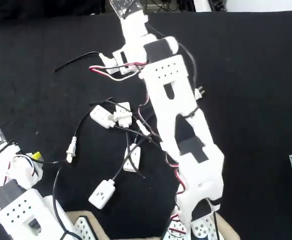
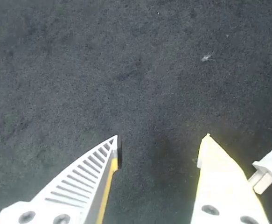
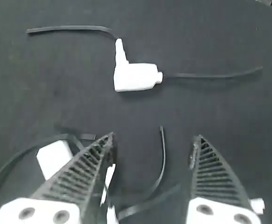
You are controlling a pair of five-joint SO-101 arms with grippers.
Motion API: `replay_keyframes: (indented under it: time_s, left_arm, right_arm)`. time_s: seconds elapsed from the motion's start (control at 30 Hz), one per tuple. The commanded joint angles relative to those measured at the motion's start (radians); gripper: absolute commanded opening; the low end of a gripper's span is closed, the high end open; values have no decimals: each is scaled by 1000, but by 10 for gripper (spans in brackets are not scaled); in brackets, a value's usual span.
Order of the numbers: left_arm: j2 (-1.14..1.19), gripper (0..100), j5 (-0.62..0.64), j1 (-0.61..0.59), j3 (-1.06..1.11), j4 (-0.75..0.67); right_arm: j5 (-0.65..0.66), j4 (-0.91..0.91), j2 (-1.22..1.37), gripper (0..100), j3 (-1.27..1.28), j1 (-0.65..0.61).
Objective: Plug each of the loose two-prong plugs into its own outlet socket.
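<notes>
Where the black surface runs toward its right edge, a broad dark stretch lies beside the raised right arm. Another stretch lies along the far edge at the upper left. The cords and white pieces bunch in the middle and lower left, close under that arm.

From above I count at least four socket blocks: two side by side at the top of the tangle, one below them, and one nearest the arms' bases. A plug sits just beside one of the top blocks; whether it is pushed in I cannot tell. One loose plug lies on its cord further left, apart from every block and near the left arm.

The left tool hangs spread over the black surface, pinching nothing. Its wrist view catches that loose plug at the outer side of the yellow finger. The right tool is spread too and holds nothing. Its wrist view shows a white corded block well ahead of the fingertips, with a narrow white piece standing from one corner. A cord curls on the surface between the fingers.
</notes>
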Motion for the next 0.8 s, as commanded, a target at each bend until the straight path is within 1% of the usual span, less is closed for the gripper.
replay_keyframes:
  time_s: [0.0,0.1,0.2,0.37,0.47,0.57,0.77]
  left_arm:
    - [-8,274,3,-1,-5,-21]
    - [-8,274,3,-1,-5,-21]
    - [-8,274,3,-1,-4,-21]
    - [-8,274,3,-1,-4,-21]
    - [-8,274,3,-1,-4,-21]
    - [-8,274,3,-1,-4,-21]
    - [-8,274,3,-1,-4,-21]
  right_arm:
    - [-3,221,-85,247,-79,43]
    - [-6,325,-111,247,-68,55]
    - [-8,325,-159,235,19,60]
    - [-8,321,-306,157,265,31]
    - [-8,319,-412,151,406,38]
    - [-8,293,-481,152,529,115]
    - [-8,61,-476,152,723,371]
